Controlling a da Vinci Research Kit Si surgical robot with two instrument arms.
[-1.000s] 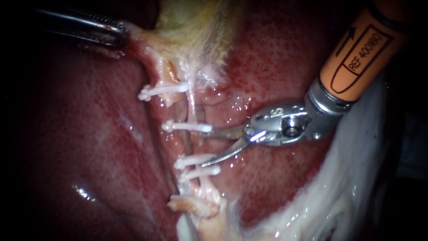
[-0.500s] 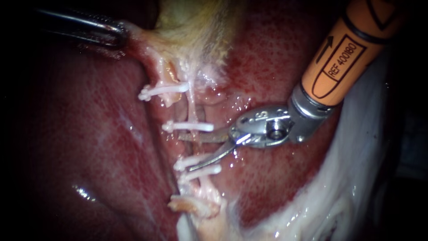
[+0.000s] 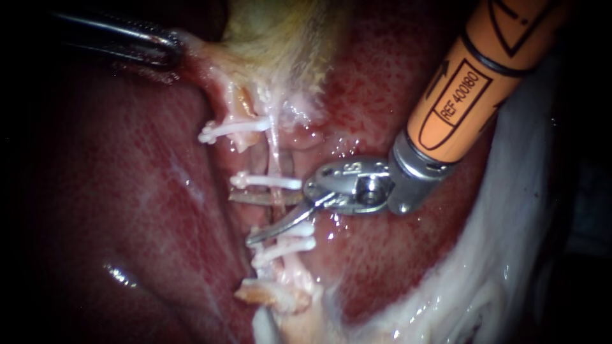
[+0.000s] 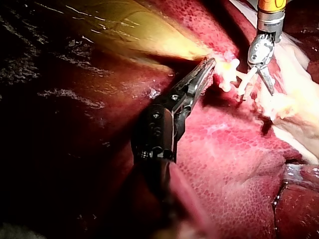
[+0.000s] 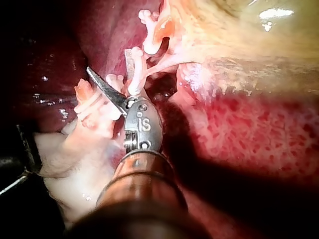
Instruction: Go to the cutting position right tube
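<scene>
Two instruments, four white clips [image 3: 266, 182], one pale tube [image 3: 275, 153]; the right instrument [image 3: 241, 218] has its blades standing apart with the tube between them, two clips outside each blade; a second ago their tips stopped short of it; the tube's long axis crosses the blades squarely; the left instrument [image 3: 167, 50] has its jaws clamped on a tissue fold [image 3: 191, 57].

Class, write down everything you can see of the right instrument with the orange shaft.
The right instrument comes in from the upper right: an orange shaft with black markings, a silver metal wrist, then two thin, pointed blades. The blades stand open, lying across a pale tube between two white clips, over wet red liver.
</scene>
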